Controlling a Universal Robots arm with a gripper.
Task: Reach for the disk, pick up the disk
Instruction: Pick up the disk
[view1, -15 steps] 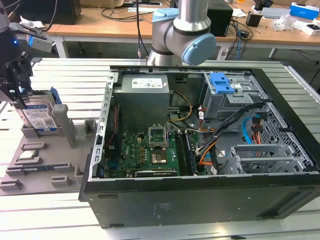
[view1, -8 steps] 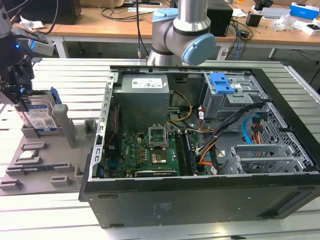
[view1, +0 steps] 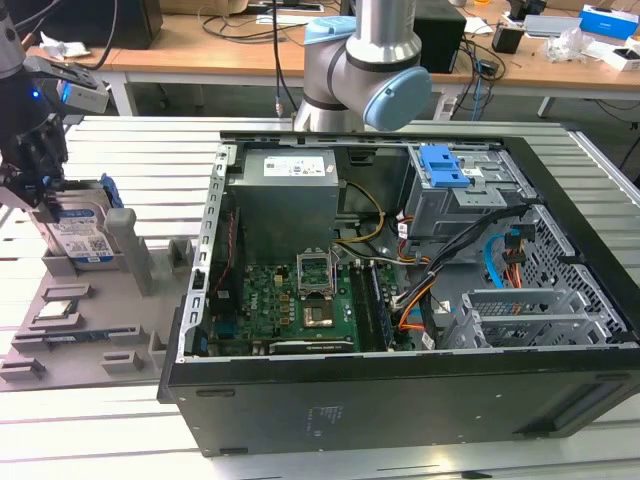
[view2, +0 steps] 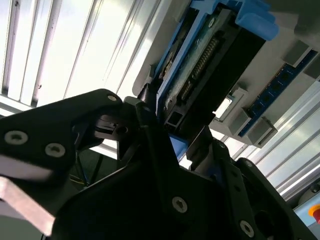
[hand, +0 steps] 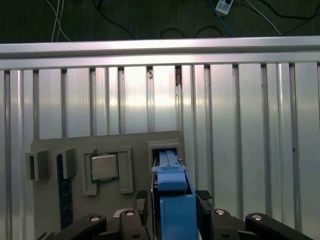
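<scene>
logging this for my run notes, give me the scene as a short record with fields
disk: upright on edge in a slot of the grey holder, blue rail on top
gripper: astride the disk's upper edge
progress: disk reached; it looks seated in its slot, not lifted
chip: flat in a holder pocket beside the disk's slot
case: open, to the exterior view's right of the holder
table: slatted metal, under holder and case

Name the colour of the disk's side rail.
Blue; the rail shows best in the first wrist view.
</scene>
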